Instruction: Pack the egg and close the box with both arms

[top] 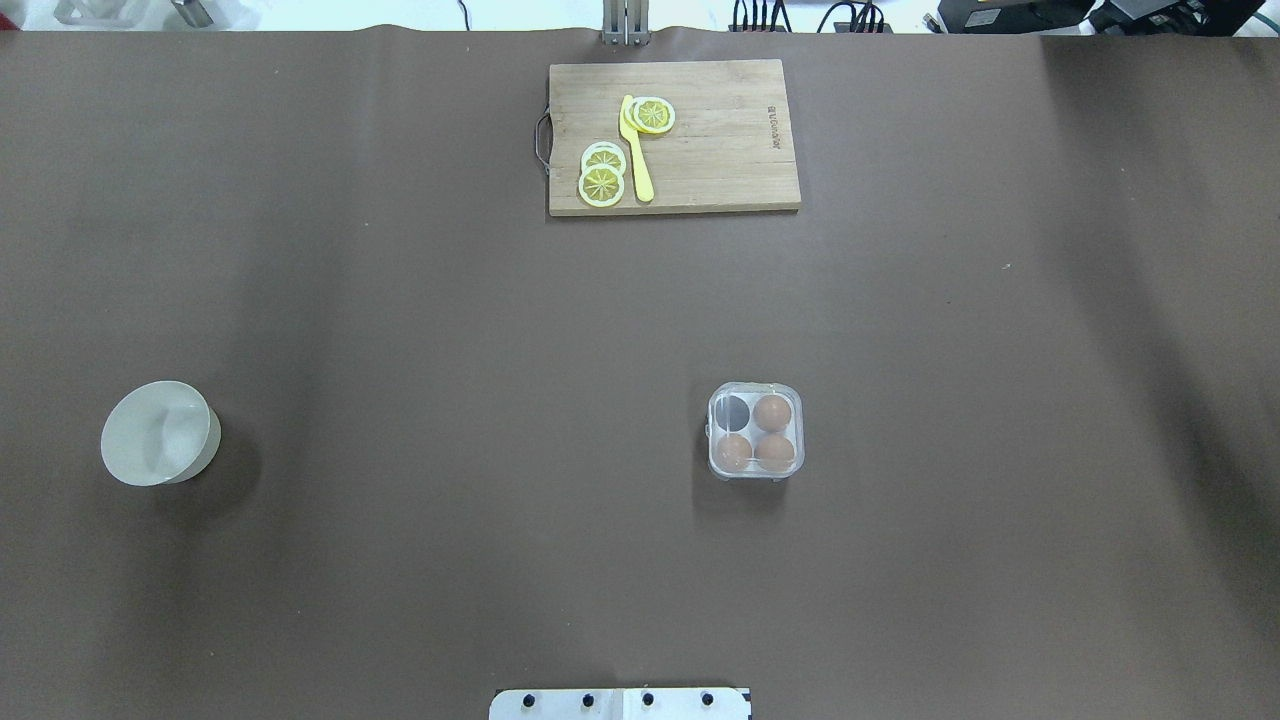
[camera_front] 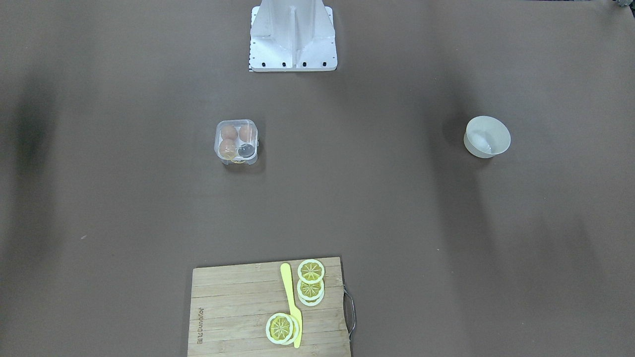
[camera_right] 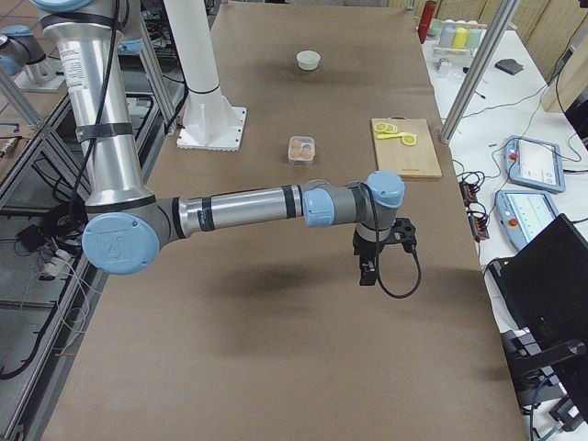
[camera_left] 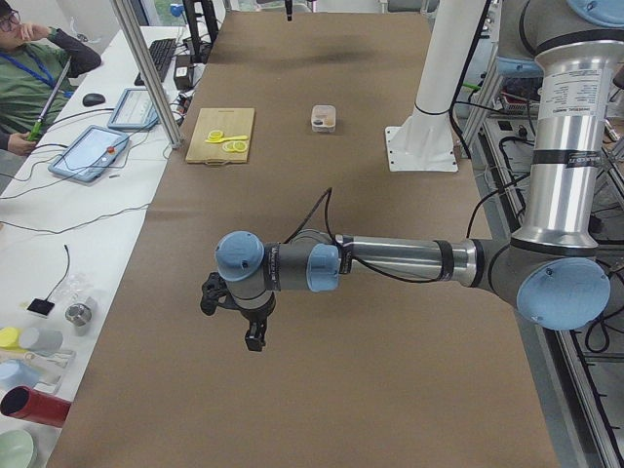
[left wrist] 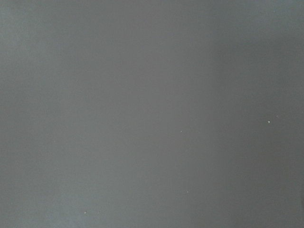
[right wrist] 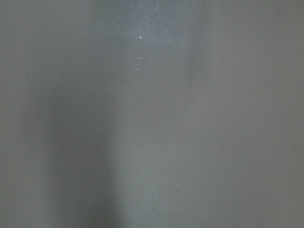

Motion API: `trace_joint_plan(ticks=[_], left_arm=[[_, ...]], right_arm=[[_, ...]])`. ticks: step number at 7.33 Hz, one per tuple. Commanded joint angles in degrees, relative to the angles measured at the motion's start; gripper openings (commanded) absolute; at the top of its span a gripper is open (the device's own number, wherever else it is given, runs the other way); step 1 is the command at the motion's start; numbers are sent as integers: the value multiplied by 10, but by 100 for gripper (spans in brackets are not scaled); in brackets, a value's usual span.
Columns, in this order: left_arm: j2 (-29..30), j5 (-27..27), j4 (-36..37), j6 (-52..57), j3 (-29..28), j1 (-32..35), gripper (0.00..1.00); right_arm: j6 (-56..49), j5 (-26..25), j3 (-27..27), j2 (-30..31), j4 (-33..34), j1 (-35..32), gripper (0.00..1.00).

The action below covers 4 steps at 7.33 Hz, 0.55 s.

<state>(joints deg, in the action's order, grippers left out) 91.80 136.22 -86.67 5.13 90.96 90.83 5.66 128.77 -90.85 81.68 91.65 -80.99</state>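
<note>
The box (top: 755, 431) is a small clear-plastic carton on the brown table, right of centre in the overhead view. It holds three orange-brown eggs (top: 772, 412), and its fourth cell (top: 734, 410) is dark and empty. No raised lid flap shows. The box also shows in the front view (camera_front: 236, 141). My left gripper (camera_left: 253, 336) hangs above the table at its left end, far from the box. My right gripper (camera_right: 367, 268) hangs above the table's right end. I cannot tell whether either is open. Both wrist views show only bare table.
A round white bowl (top: 160, 432) stands on the robot's left side of the table. A wooden cutting board (top: 720, 150) with lemon slices (top: 602, 183) and a yellow knife (top: 637, 150) lies at the far edge. The white mounting base (camera_front: 292, 37) is at the robot's side.
</note>
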Motion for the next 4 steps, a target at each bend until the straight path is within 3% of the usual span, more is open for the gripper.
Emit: trace_joint_plan(ticks=[1,4], left_arm=[[7,-2,0,-5,8,0,98],[-20,-2,-2,-2,11,1,98]], right_arm=[[-1,-1,-15,23,-2,-5,100],[-1,-2,-72,102,-2,-12,100]])
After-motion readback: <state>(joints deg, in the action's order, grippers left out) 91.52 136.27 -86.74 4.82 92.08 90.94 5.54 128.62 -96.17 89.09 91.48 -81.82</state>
